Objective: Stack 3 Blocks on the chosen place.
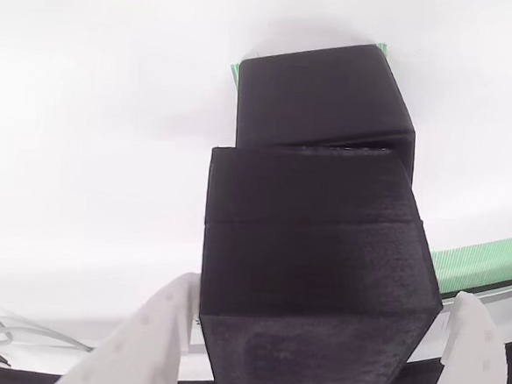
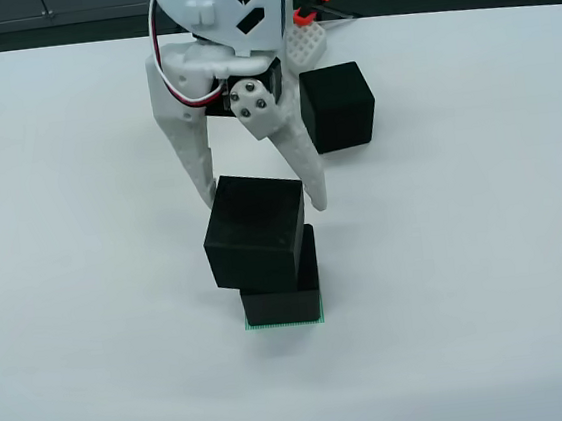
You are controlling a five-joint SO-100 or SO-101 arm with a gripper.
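We have released the second matte black cube (image 2: 255, 231) from our white two-finger gripper (image 2: 260, 199), skewed over the first cube (image 2: 283, 301); squaring comes next, we judge.

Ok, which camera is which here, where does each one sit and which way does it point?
View riding on the gripper: sits between the white fingers, looking down past them at the released matte black cube over the lower black cube on the green-striped patch.
View from above: fixed, facing down on the white table; shows the white gripper, the arm, a third black cube.
Shared: the two stacked cubes, patch and fingers.
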